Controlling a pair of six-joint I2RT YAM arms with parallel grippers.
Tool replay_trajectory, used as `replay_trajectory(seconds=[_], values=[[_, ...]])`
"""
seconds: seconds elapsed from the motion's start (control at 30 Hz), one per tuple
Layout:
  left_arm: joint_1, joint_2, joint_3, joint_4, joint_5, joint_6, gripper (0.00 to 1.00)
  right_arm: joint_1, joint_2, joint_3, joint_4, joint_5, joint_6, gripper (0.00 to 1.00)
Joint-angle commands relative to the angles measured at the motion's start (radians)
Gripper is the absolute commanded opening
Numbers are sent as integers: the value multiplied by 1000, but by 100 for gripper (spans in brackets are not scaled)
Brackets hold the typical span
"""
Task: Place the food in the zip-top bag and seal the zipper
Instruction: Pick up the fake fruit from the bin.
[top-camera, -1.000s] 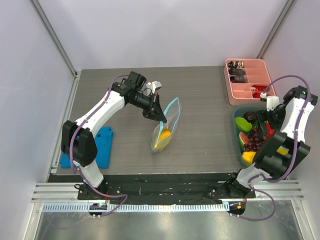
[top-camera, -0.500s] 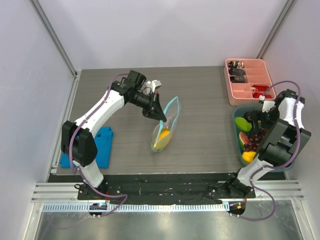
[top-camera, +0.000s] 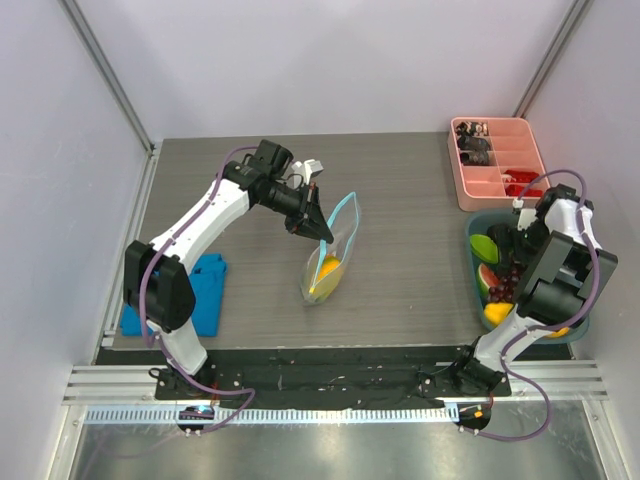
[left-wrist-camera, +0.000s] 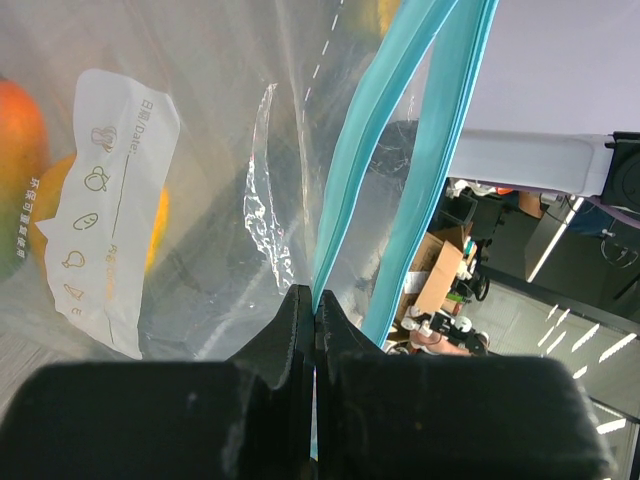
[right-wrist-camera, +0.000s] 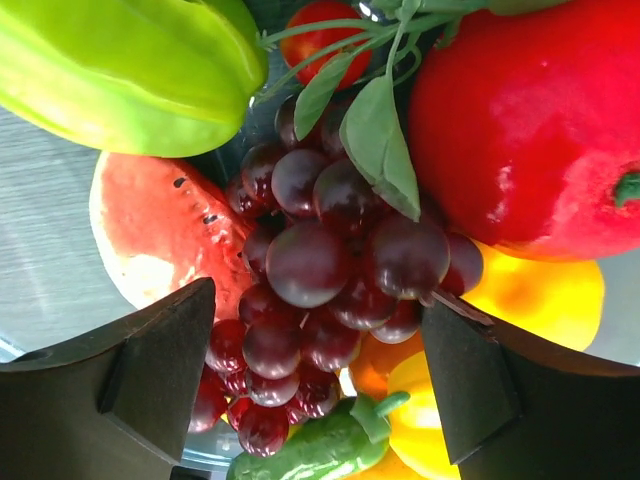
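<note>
Bag (top-camera: 322, 275) stands mouth-up, zipper (left-wrist-camera: 362, 170) running near-to-far.

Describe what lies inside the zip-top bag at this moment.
Inside the zip-top bag, orange and yellow toy fruit sit at its bottom. The white printed label and crinkles cover parts of them, so any further piece cannot be ruled out.

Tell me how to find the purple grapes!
Start at the right edge of the grey table, where a teal bowl of toy fruit sits in front of the pink compartment tray. In its middle, beside the red watermelon slice, lies the bunch of dark purple grapes: the only cluster of small shiny balls.
</note>
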Motion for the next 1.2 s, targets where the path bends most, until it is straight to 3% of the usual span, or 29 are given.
replay_trajectory(seconds=[0.0,0.13,0.23,0.37,0.4,0.57,0.7,1.0,1.17], values=[[2,-2,37,0,5,20,0,8,15,-12,18,3,46,87],[2,-3,38,0,6,20,0,10,-14,0,-4,-15,74,93],[2,0,40,0,5,20,0,10,-9,16,-19,-49,97,84],[3,-3,40,2,5,20,0,11,14,26,-19,-60,91,59],[3,-3,40,0,5,20,0,11,18,32,-24,-65,92,48],[5,-6,38,-6,5,26,0,11,-1,92,-50,-95,91,26],[5,-9,37,-8,6,28,0,11,-30,143,-76,-108,75,2],[5,-11,40,-11,5,31,0,11,-113,246,-146,-155,45,1],[5,-12,38,-12,5,32,0,11,-172,351,-192,-294,28,1]])
